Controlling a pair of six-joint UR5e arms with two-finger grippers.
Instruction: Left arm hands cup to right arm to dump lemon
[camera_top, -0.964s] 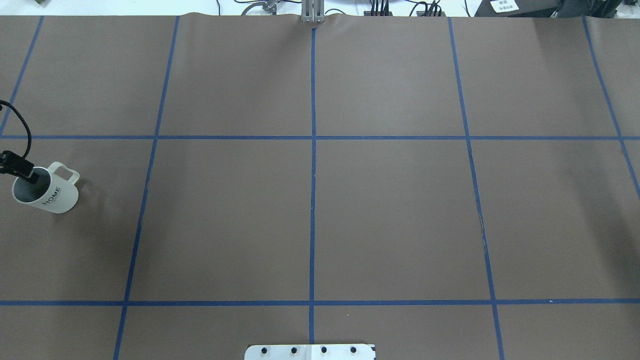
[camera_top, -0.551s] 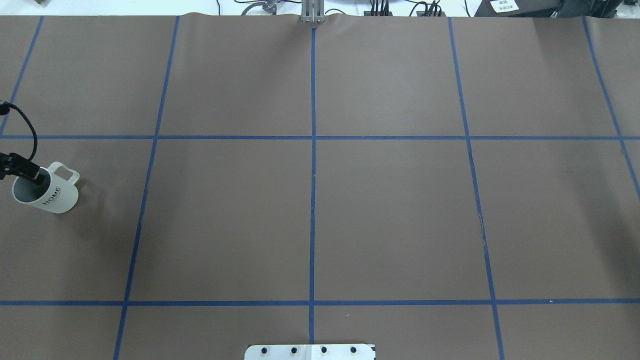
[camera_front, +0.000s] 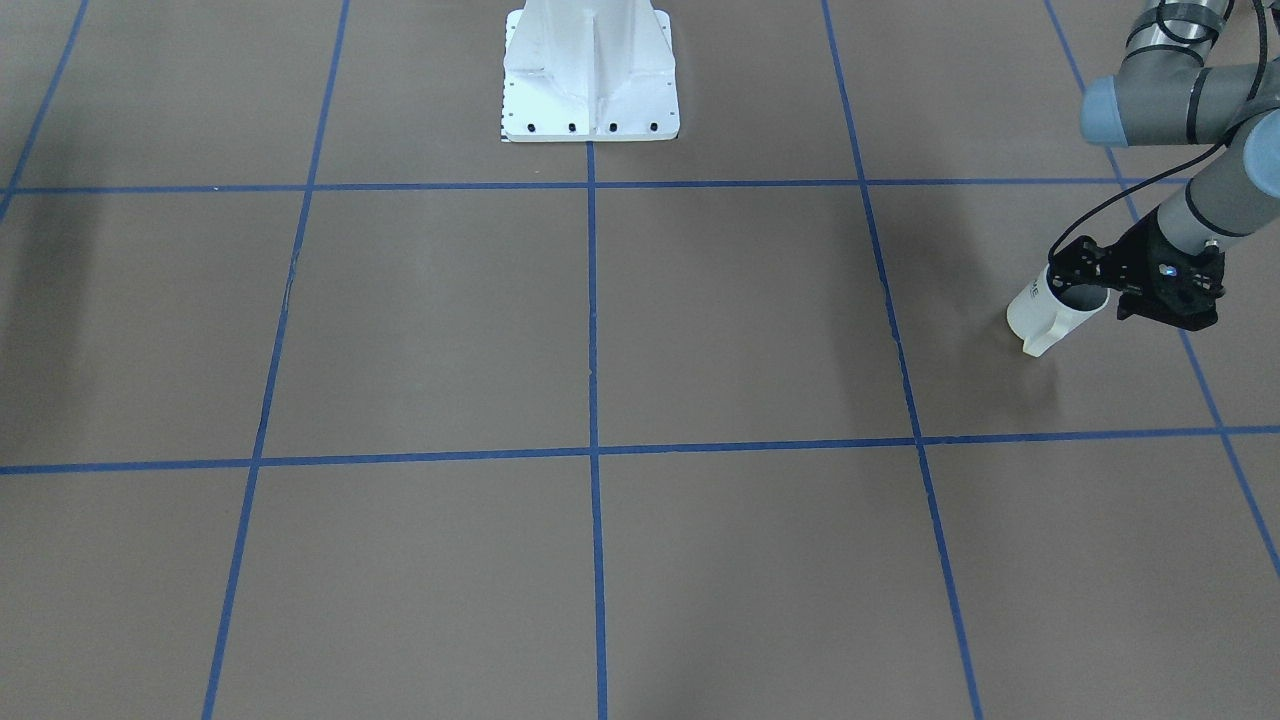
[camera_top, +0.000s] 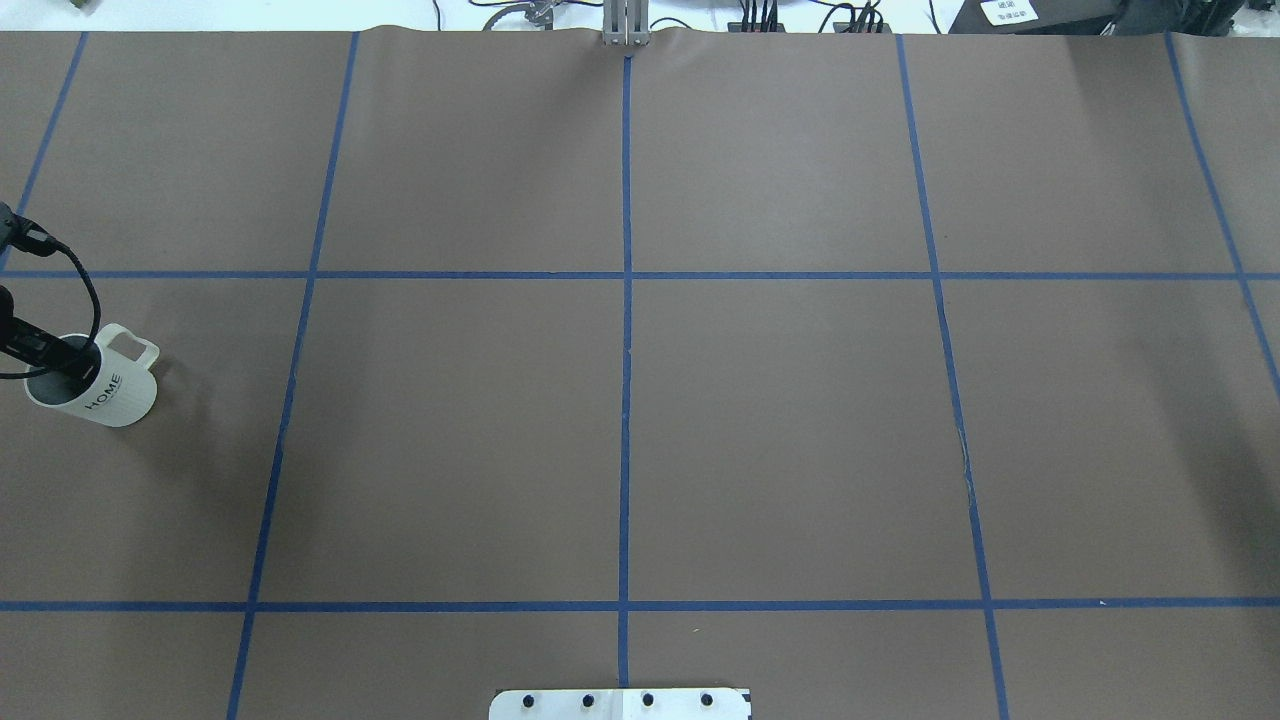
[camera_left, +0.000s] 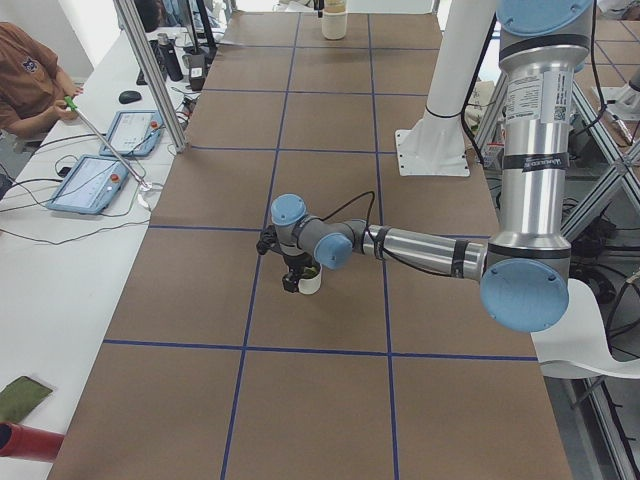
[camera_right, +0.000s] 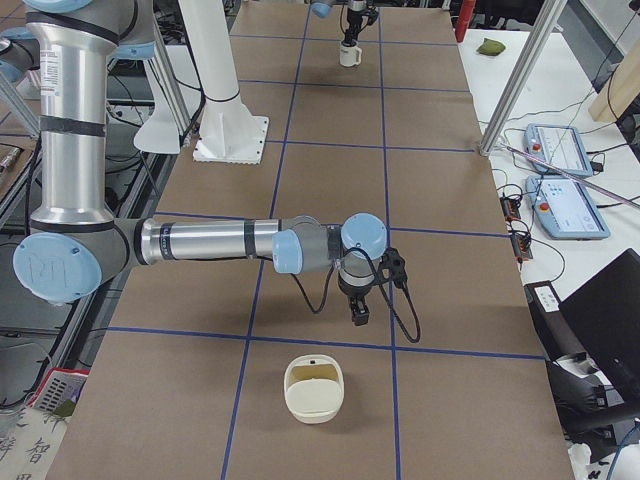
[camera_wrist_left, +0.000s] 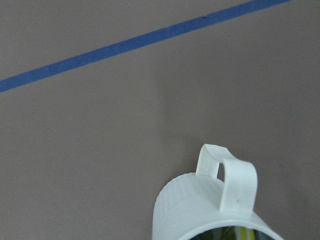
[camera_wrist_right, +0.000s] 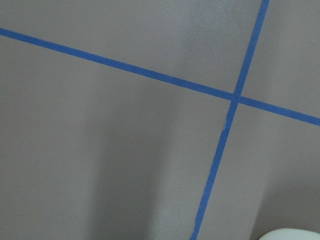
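The cream-white cup (camera_top: 105, 393) with black "HOME" lettering stands upright at the table's far left; it also shows in the front view (camera_front: 1045, 315) and the left wrist view (camera_wrist_left: 210, 210). A bit of the yellow-green lemon (camera_wrist_left: 242, 234) shows inside it. My left gripper (camera_top: 55, 357) hangs over the cup's mouth with a finger reaching inside the rim; it looks open. My right gripper (camera_right: 358, 315) shows in the right side view and far off at the top of the left side view, pointing down over bare table, and I cannot tell whether it is open or shut.
A cream bowl-like container (camera_right: 314, 388) sits on the table in front of the right gripper; its rim shows in the right wrist view (camera_wrist_right: 292, 234). The white robot base (camera_front: 590, 75) stands mid-table at the robot's side. Tablets (camera_left: 95, 182) lie on the side bench.
My left gripper has moved a little lower and closer over the cup's mouth, its cable swinging with it. The cup has not moved.
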